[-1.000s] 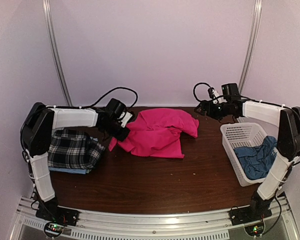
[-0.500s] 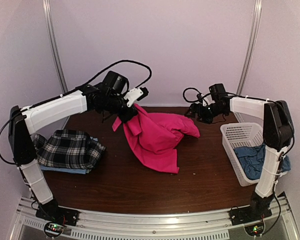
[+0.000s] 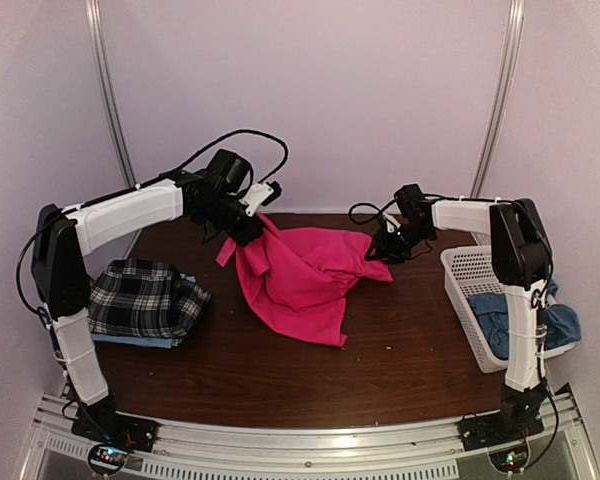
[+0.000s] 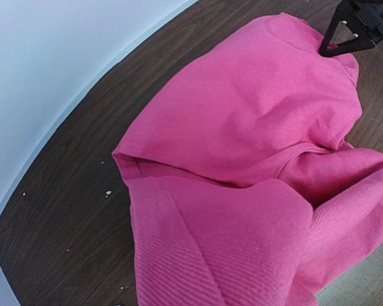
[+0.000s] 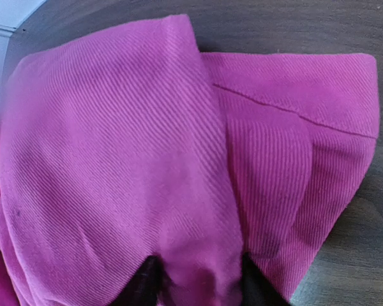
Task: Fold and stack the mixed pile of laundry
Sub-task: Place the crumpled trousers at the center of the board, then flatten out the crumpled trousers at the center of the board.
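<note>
The left end effector (image 3: 250,228), clamped on the hot-pink twill trousers (image 3: 300,285), has hoisted them. The right end effector (image 5: 201,284) has half-closed around their hem. I cannot tell if it grips yet, but spreading looks next.

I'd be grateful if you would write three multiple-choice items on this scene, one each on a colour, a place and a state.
1. What colour are the trousers? A green; B pink; C white.
2. Where is the blue cloth? A in the basket; B under the trousers; C on the wall.
3. What is the left gripper doing? A hanging open; B shut on the trousers; C shut on the basket.
Answers: 1 B, pink in every view; 2 A, it lies inside the lattice walls; 3 B, it holds one end up off the table.
</note>
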